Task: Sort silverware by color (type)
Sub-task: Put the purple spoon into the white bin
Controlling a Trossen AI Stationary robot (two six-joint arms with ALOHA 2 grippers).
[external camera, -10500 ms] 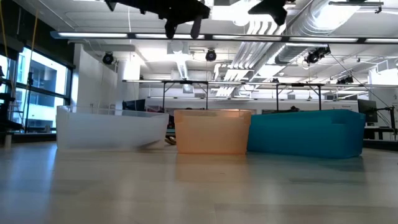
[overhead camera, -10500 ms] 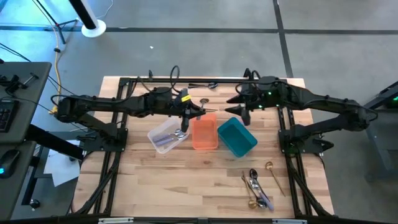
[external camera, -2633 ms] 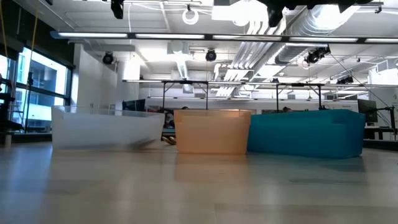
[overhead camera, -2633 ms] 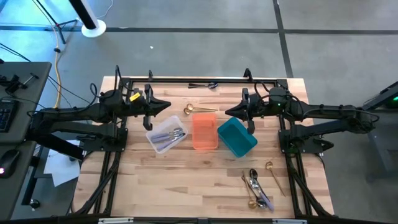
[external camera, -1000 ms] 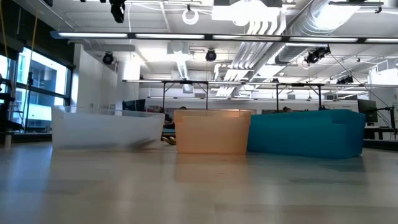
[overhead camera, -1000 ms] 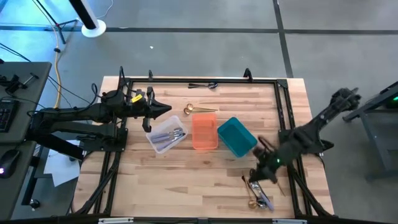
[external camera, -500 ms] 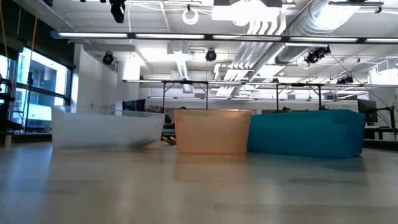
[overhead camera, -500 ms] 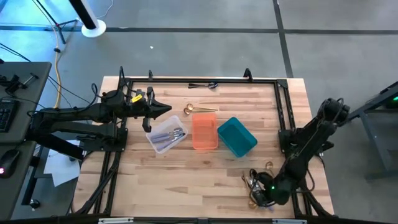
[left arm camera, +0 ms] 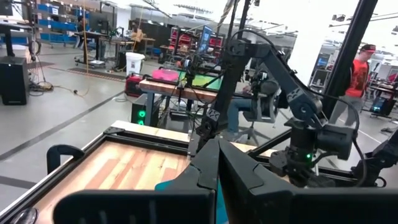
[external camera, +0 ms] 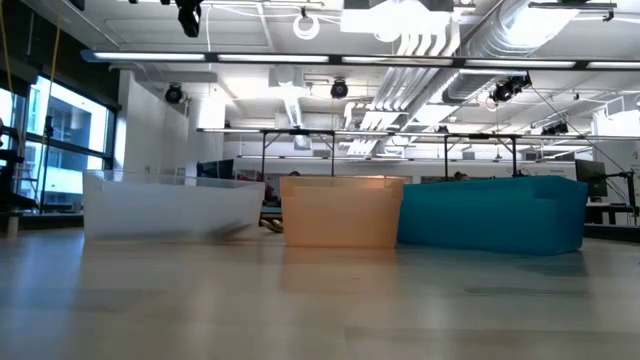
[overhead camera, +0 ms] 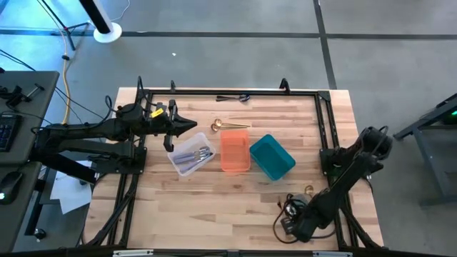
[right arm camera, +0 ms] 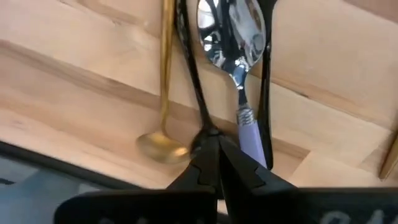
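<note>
The loose silverware lies near the table's near right corner. The right wrist view shows a gold spoon [right arm camera: 164, 74], a silver spoon with a lilac handle [right arm camera: 233, 31] and thin black handles [right arm camera: 191, 81], all flat on the wood. My right gripper [right arm camera: 212, 149] is shut and points down over this pile [overhead camera: 287, 225]. Another gold spoon [overhead camera: 309, 190] lies just beyond that gripper. My left gripper [overhead camera: 193, 125] is shut and level, above the table at the far left, beside the clear bin [overhead camera: 178, 163], which holds silver pieces [overhead camera: 202, 153]. My right gripper's shut fingertips [right arm camera: 208, 142] come from above at the black handle [right arm camera: 200, 121], beside the gold spoon's bowl [right arm camera: 155, 147]. I cannot tell whether they touch it; the piece lies flat on the table.
An orange bin [overhead camera: 235, 151] and a teal bin [overhead camera: 272, 157] stand in a row right of the clear one. A gold spoon [overhead camera: 228, 126] lies behind the orange bin, and a black piece [overhead camera: 232, 97] at the far edge. A black frame [overhead camera: 325, 143] runs around the table.
My right gripper has swung from beside the teal bin toward the table's near edge and down, tipping from nearly level to pointing down over the loose silverware. It has closed. The silverware has not moved.
</note>
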